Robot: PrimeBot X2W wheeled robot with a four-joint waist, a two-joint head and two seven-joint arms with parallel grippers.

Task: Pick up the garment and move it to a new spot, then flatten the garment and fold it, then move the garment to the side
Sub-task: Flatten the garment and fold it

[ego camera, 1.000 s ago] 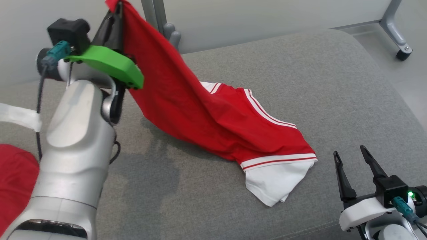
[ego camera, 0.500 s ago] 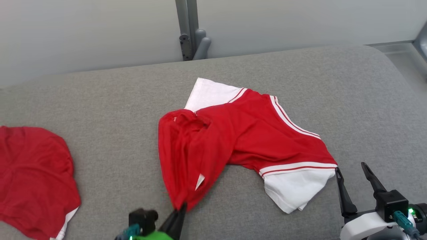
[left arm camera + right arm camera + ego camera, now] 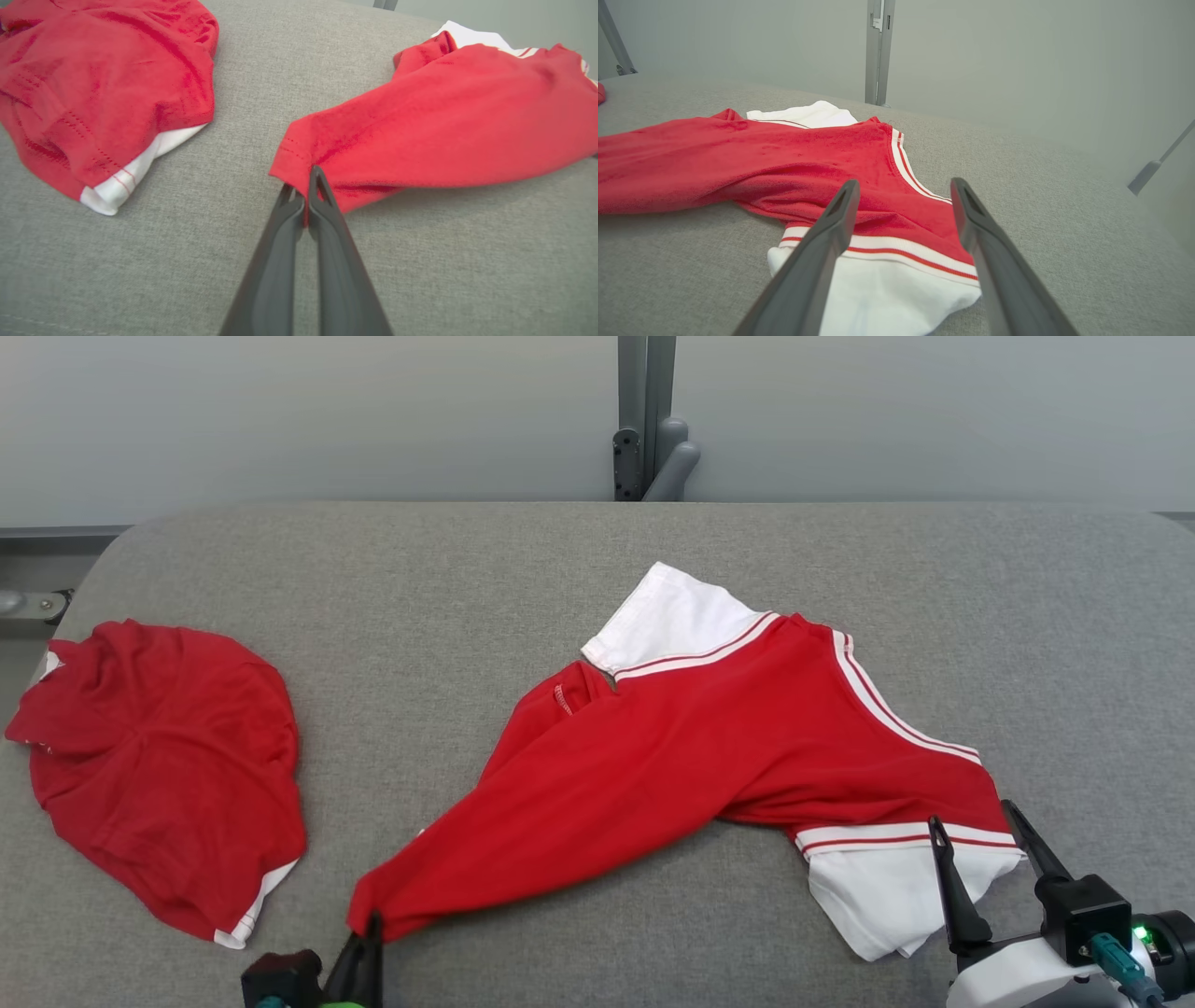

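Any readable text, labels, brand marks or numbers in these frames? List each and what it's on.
None: no text can be read in these views.
red and white garment: stripes only, no print; the small stitched mark at its edge is too small to read.
second red garment: plain.
right gripper: a green light behind it, no legible marking.
left gripper: plain dark fingers.

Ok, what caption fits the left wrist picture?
Left gripper pinching the red garment at its hem on grey cushion, second red garment apart.
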